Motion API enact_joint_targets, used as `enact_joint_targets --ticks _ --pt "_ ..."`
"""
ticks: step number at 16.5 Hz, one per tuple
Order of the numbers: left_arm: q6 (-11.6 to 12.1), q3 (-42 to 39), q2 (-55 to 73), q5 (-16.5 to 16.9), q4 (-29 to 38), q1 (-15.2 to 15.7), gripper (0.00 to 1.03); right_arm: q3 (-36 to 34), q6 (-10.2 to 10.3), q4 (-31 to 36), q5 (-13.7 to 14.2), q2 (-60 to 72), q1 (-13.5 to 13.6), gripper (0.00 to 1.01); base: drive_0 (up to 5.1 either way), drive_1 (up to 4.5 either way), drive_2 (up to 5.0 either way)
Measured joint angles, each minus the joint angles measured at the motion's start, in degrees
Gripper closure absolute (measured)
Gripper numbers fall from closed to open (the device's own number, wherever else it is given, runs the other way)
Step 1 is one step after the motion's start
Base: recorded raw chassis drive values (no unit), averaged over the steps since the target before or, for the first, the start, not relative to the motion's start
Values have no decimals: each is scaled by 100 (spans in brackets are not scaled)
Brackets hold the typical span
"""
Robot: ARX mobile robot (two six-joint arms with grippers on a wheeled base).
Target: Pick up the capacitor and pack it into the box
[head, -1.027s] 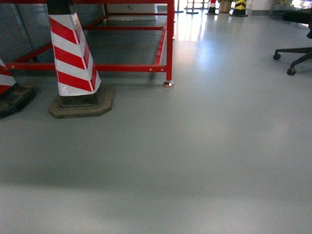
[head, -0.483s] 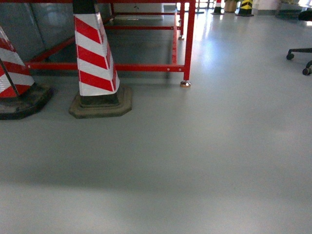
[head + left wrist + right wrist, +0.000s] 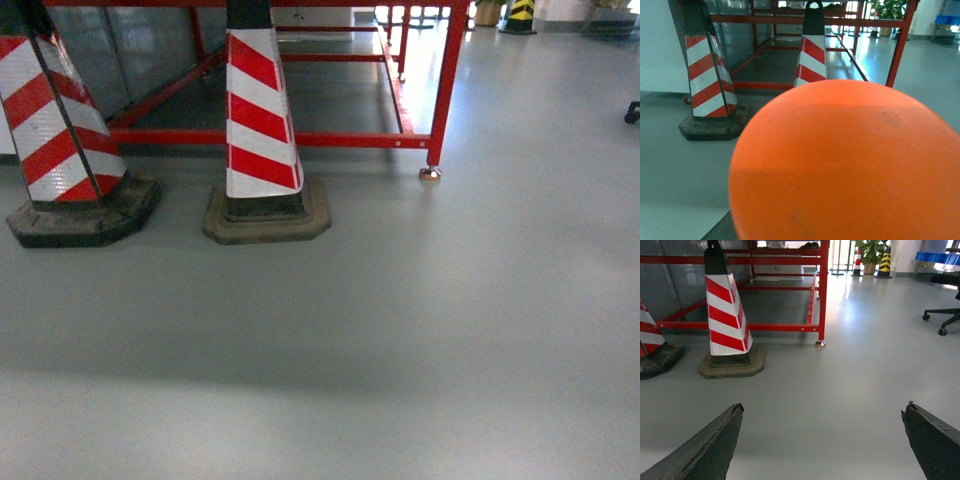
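Ahead of the robot, the head view holds only grey floor [image 3: 400, 330], two striped cones [image 3: 262, 120] and a red frame [image 3: 440, 90]; no capacitor, no box, so this looks like transit and the next move is finding the workstation. Left wrist view: an orange dome [image 3: 850, 165] fills it, left gripper unreadable. Right wrist view: right gripper [image 3: 822, 440] fingers wide apart, empty, cone front-left.
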Motion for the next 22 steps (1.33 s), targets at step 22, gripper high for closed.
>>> enact_joint_targets --ticks 22 --pt "-2 0 0 -11 2 0 59 0 0 2 -17 0 0 3 -90 45 45"
